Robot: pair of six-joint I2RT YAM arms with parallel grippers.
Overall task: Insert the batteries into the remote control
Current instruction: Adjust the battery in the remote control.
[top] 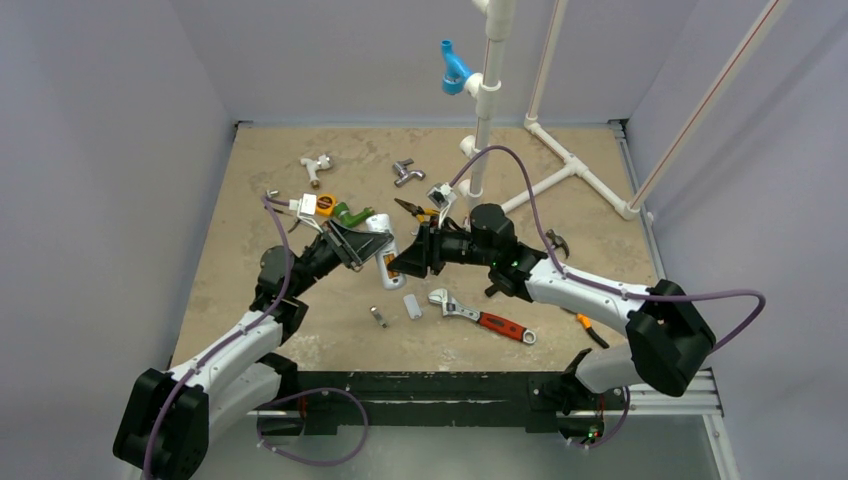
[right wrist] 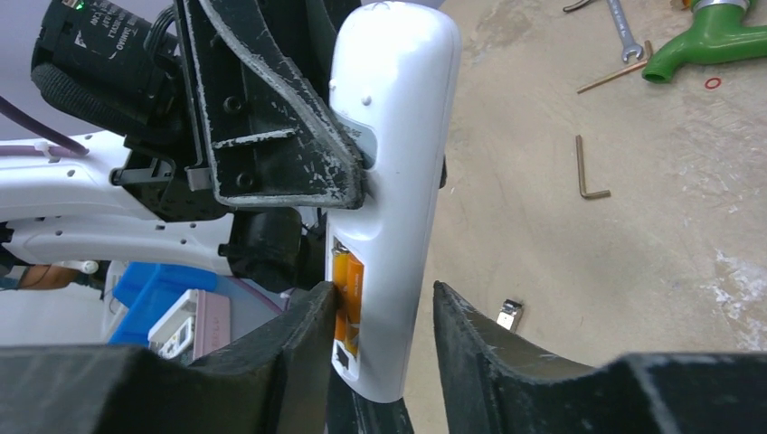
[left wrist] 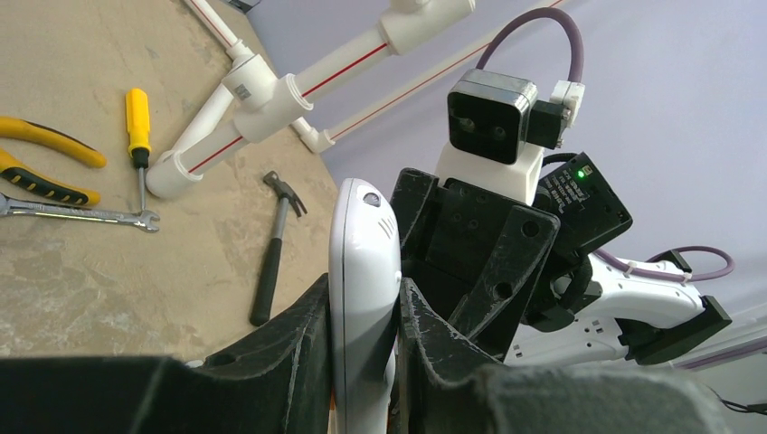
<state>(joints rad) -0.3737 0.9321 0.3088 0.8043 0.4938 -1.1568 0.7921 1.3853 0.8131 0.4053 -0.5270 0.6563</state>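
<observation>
Two sets of fingers meet on one remote control [left wrist: 364, 271]. The left fingers [left wrist: 294, 348] are clamped against its front and back, holding it off the table [top: 250, 180] with its rounded end sticking out past their tips. The right fingers [right wrist: 303, 339] stand apart and straddle the remote's other end. One touches the side where the batteries [right wrist: 347, 298] show orange in the open bay of the white back. The other stands a sliver clear of the opposite face. How many batteries are seated cannot be told from these views.

On the table just to the near side of the right fingers lie a loose white cover [top: 411, 306] and, beside it, a small silvery metal piece [top: 377, 317]. A red-handled adjustable wrench [top: 482, 316] lies a little further out, toward the right arm's base. Beyond the left fingers' tips lie a black hammer [left wrist: 274, 249], then a spanner [left wrist: 81, 214], a yellow screwdriver [left wrist: 137, 127] and yellow-handled pliers [left wrist: 45, 158]. These lie near the foot of a white pipe frame [left wrist: 271, 95].
</observation>
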